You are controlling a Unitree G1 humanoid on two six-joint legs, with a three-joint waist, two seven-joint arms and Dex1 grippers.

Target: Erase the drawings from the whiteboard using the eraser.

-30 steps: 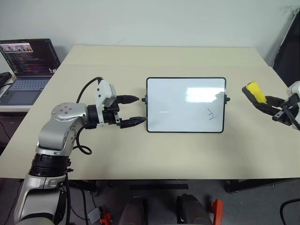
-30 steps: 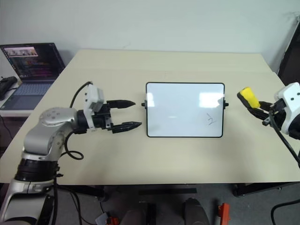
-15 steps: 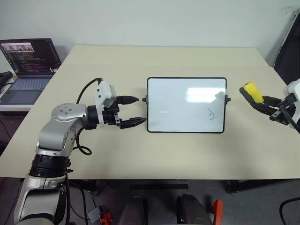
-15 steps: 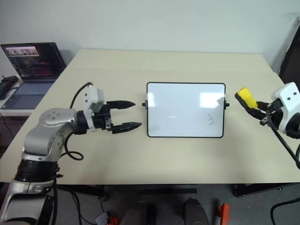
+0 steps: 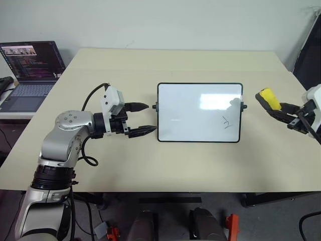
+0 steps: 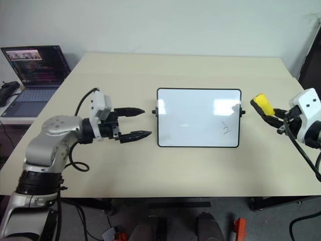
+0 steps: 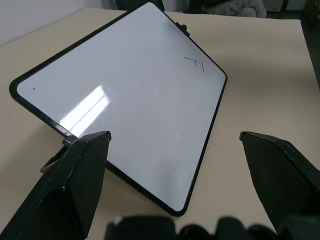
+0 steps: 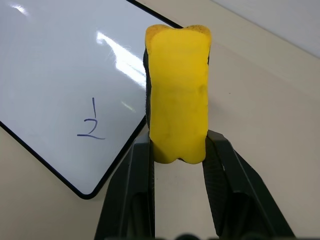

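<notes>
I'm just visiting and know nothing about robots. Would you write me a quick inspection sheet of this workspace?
Surface: beige table, bare around the board.
Job's things: whiteboard lies flat mid-table; one small blue drawing near its right edge; yellow eraser held off to the board's right.
Clutter: nothing seen on the table.
Grippers: left gripper open, beside the board's left edge; right gripper shut on the eraser.
Cables: black cable looping along the left arm.
Surroundings: open laptop on a side desk to the left; plain wall behind.
</notes>
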